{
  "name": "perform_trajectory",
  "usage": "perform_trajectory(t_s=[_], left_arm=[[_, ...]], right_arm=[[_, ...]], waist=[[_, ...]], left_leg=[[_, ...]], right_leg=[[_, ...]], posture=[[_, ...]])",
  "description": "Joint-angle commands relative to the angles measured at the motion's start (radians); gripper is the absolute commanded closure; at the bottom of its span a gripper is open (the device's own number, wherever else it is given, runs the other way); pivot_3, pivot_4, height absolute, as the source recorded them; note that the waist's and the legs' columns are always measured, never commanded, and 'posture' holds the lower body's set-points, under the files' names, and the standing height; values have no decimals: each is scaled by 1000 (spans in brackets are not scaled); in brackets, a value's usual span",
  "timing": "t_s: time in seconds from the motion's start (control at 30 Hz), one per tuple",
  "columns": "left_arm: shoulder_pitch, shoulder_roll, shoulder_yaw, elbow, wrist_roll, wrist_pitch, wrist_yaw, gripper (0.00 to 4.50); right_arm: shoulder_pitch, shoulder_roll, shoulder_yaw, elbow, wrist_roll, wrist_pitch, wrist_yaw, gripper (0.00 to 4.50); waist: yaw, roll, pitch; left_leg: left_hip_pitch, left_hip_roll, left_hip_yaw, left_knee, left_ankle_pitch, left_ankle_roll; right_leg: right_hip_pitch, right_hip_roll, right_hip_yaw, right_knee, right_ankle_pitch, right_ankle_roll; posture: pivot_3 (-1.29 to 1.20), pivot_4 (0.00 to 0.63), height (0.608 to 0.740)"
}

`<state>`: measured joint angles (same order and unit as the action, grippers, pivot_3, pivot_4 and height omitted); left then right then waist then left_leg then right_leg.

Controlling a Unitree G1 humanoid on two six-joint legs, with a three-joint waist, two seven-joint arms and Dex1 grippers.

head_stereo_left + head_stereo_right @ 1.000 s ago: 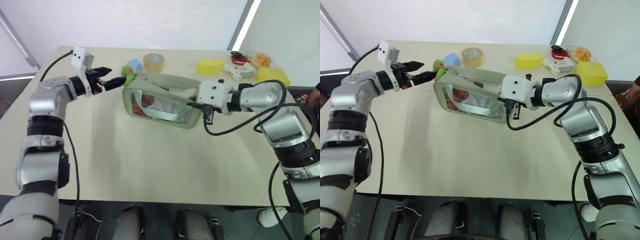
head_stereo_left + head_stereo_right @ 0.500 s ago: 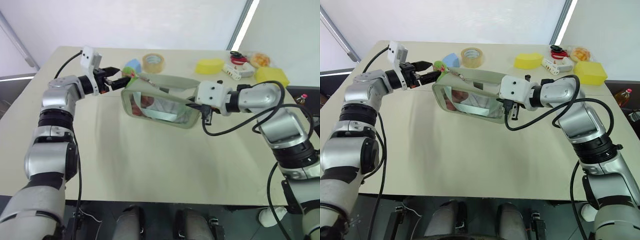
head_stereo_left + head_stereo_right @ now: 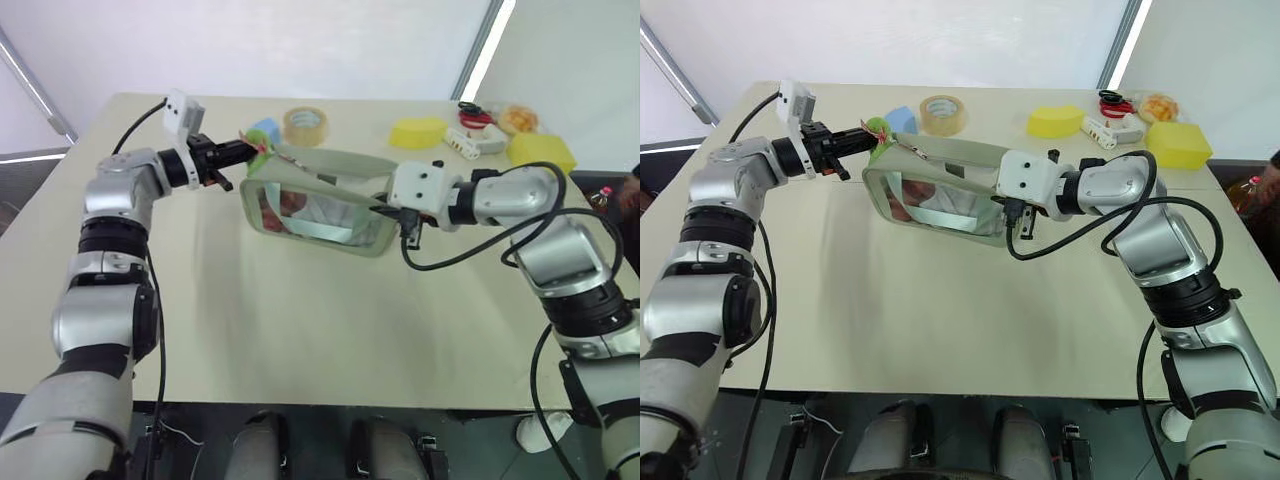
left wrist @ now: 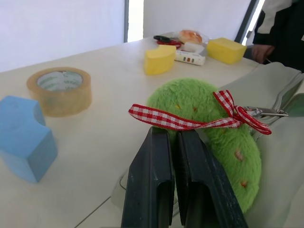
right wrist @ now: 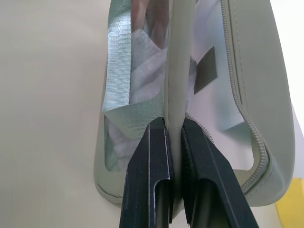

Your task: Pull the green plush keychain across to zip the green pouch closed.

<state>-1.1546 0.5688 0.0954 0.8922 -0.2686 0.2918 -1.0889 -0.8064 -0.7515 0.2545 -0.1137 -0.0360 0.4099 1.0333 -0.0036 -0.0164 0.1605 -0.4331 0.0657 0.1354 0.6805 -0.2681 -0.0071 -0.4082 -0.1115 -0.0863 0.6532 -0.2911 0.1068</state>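
Observation:
The green pouch (image 3: 320,215) stands tilted on the table, its clear window showing red and white contents. The green plush keychain (image 4: 204,128), a fuzzy lime ball with a red checked ribbon, hangs at the pouch's upper left corner (image 3: 260,152). My left gripper (image 3: 243,151) reaches in level from the left and is shut, its fingertips (image 4: 161,137) pinching the near edge of the plush. At the pouch's right end my right gripper (image 3: 385,205) is shut on a pale band of the pouch (image 5: 178,71).
Behind the pouch lie a tape roll (image 3: 306,125) and a blue block (image 3: 266,129). Two yellow sponge blocks (image 3: 419,132) (image 3: 543,150) and small items (image 3: 470,140) sit at the back right. A person (image 4: 280,28) stands at the table's far right.
My left gripper's fingers, open around the plush keychain before, have shut on it. The right gripper and the pouch have stayed where they were.

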Motion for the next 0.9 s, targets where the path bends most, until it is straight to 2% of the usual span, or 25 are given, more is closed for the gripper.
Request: perform_trajectory(t_s=[0.03, 0.13, 0.3, 0.43, 0.53, 0.63, 0.77, 0.87, 0.9], left_arm=[[-66, 39, 31, -87, -30, 10, -36, 4479], [-62, 33, 20, -177, -64, 66, -94, 4479], [-42, -50, -36, -345, -83, 130, -109, 4479], [-23, -89, -86, -362, -43, 101, -89, 4479], [-28, -105, -122, -288, 32, 12, -29, 4479], [-47, -111, -111, -239, 46, -30, -2, 3553], [-73, -87, -104, -217, 57, -44, -7, 1614], [-84, -32, -97, -235, 57, -28, -47, 140], [-84, -8, -96, -242, 58, -24, -63, 140]], right_arm=[[-12, 7, 7, 24, -20, -7, -6, 4500], [-16, 9, 7, 32, -23, -12, -9, 4500], [-20, 23, 10, 42, -30, -18, -11, 4500], [-24, 32, 13, 45, -35, -17, -11, 4500], [-23, 33, 12, 42, -37, -16, -13, 4500], [-20, 32, 10, 38, -39, -15, -13, 4500], [-18, 34, 10, 36, -40, -14, -12, 4500], [-21, 36, 12, 40, -41, -19, -13, 4500], [-23, 38, 13, 44, -42, -21, -13, 4500]], waist=[[-5, 0, 0], [-6, 0, 0], [-6, 0, 0], [-11, 0, 0], [-12, 0, 0], [-10, 0, 0], [-10, 0, 0], [-11, 0, 0], [-13, 0, 0]], left_leg=[[0, 0, 0, 0, 0, 0], [0, 0, 0, 0, 0, 0], [0, 0, -1, 1, 0, 0], [1, 0, -1, 0, 0, 0], [1, 0, -1, 0, 0, 0], [1, 0, -1, 0, 0, 0], [1, 0, 0, 0, 0, 0], [1, 0, -1, 0, 0, 0], [1, 0, 0, 0, 0, 0]], right_leg=[[0, 0, 0, 0, 0, 0], [0, 0, 0, 0, 0, 0], [1, 0, 0, 0, 0, 0], [1, 0, 0, 0, 0, 0], [1, 0, 0, 0, 0, 0], [1, 0, 0, 0, 0, 0], [1, 0, 0, 0, 0, 0], [1, 0, 0, 0, 0, 0], [1, 0, 0, 0, 0, 0]], posture=[[0, 150, 740], [0, 150, 740], [0, 150, 740], [0, 150, 740], [0, 150, 740], [0, 150, 740], [0, 150, 740], [0, 150, 740], [0, 150, 740]])
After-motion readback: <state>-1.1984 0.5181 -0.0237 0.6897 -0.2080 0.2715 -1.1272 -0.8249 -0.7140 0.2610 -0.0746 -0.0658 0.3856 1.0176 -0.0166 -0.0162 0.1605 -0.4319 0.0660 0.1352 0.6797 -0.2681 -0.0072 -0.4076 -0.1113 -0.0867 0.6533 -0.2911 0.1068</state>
